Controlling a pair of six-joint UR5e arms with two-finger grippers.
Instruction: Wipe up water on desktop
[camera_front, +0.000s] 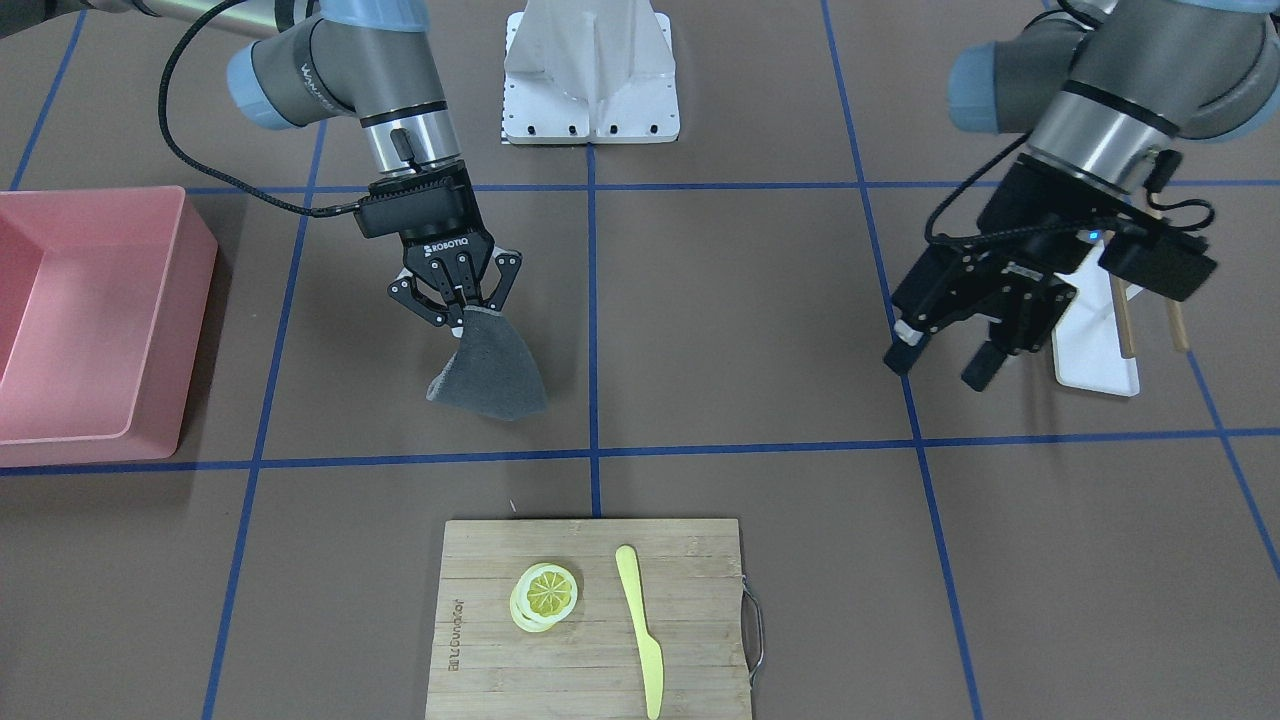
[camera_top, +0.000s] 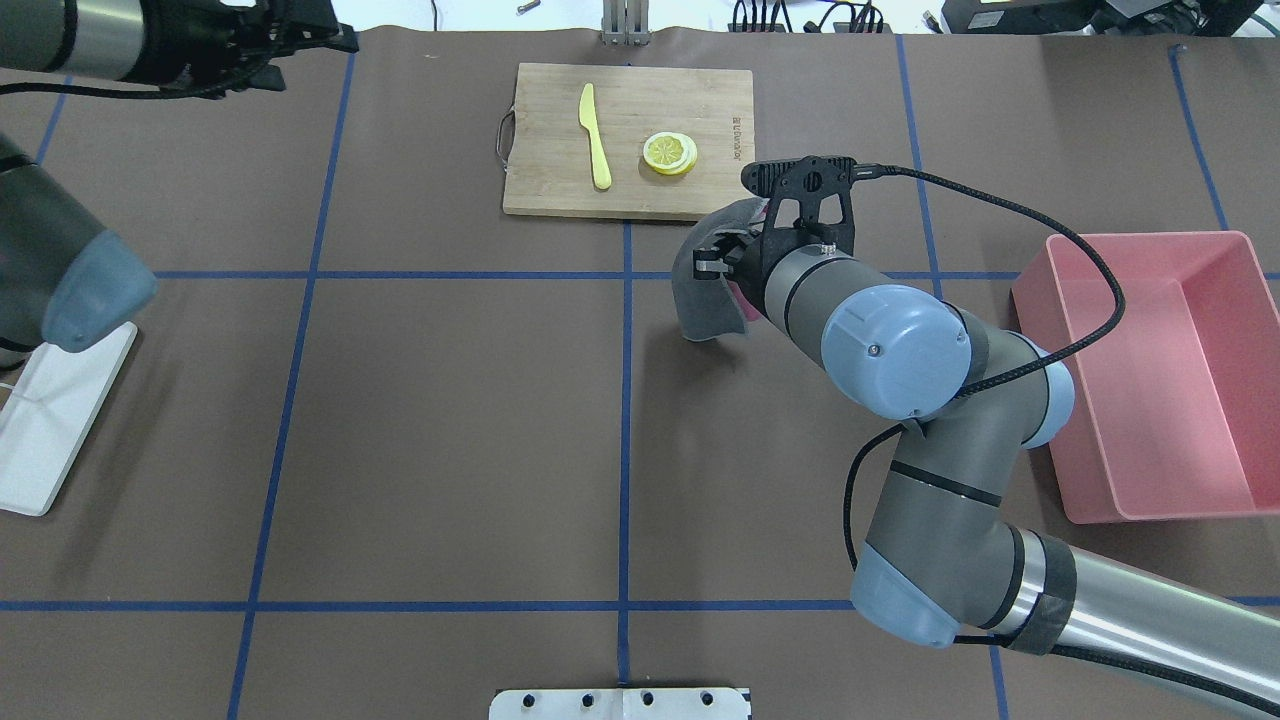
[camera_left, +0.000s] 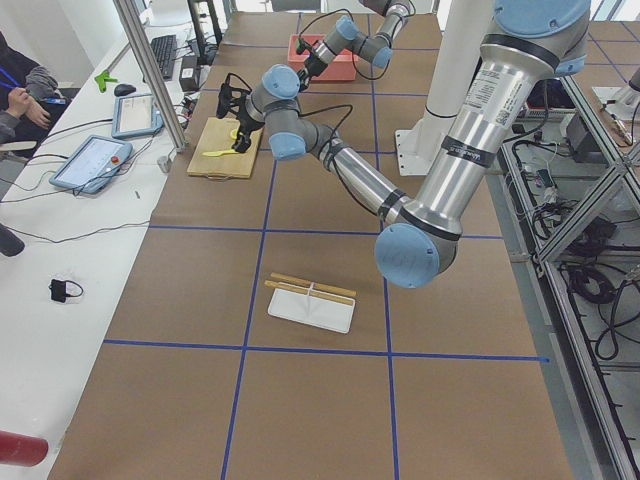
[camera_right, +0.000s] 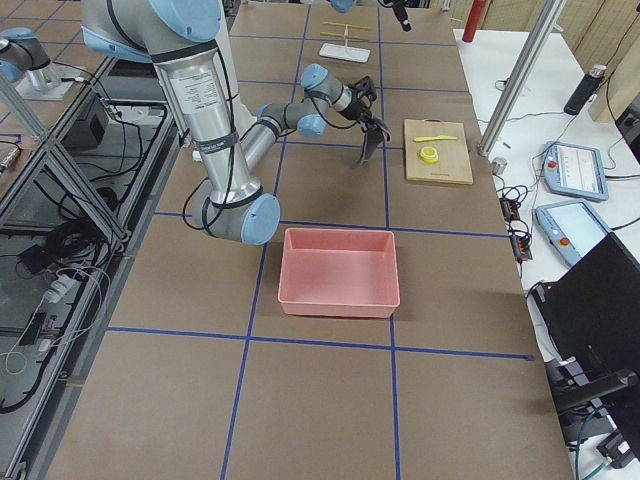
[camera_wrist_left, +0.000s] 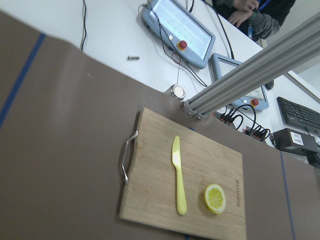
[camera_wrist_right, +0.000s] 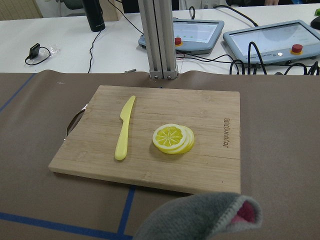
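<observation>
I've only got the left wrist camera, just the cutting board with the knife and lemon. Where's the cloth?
Observer: The grey cloth hangs from the right gripper, which is shut on its top corner.
Operator: Is it over the board?
Observer: No, it hangs over bare desktop, on the robot's side of the cutting board.
Operator: And my left gripper?
Observer: The left gripper is open and empty, near a white rack.
</observation>
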